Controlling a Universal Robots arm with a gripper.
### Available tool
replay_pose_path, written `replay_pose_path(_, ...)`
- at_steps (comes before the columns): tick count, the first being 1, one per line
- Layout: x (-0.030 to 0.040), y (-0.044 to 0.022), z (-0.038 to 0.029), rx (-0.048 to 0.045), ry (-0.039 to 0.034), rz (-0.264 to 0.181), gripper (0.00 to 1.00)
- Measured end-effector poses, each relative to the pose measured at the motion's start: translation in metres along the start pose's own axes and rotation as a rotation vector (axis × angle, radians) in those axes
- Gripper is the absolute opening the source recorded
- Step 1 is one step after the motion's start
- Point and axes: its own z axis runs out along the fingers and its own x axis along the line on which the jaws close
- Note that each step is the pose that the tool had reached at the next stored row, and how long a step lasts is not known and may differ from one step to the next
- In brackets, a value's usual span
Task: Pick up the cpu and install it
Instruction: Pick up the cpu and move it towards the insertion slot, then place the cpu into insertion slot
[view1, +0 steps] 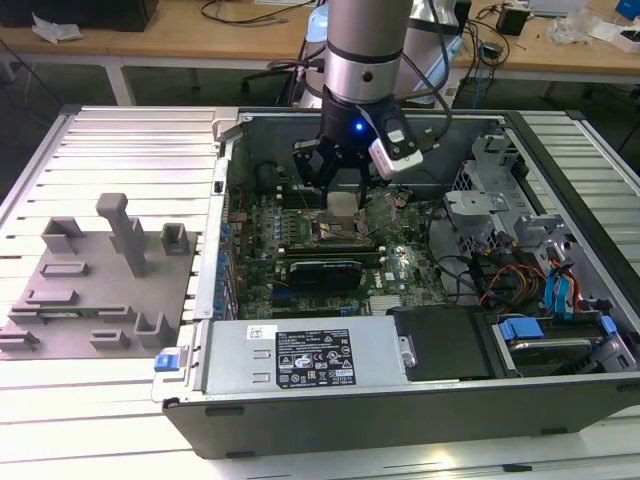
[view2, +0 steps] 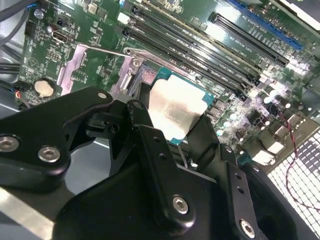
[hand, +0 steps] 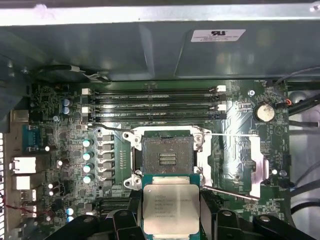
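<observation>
Gripper: fingers closed on the cpu's opposite edges, likely keeping its underside clear.
Cpu: held flat, near the open socket, not seated.
Load plate: swung aside, baring the contacts.

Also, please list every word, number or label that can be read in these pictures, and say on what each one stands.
No text here can be read with certainty.
On the power supply, the white label: printed lines, too small to read.
On the case wall, the white sticker: blurred, unreadable.
On the cpu, the top plate: faint print, unreadable.
</observation>
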Motion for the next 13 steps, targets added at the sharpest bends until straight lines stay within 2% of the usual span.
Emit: replay_pose_path(13, 0.0001, 0.0000, 0.0006, 0.0000, 0.0001, -0.003, 0.55)
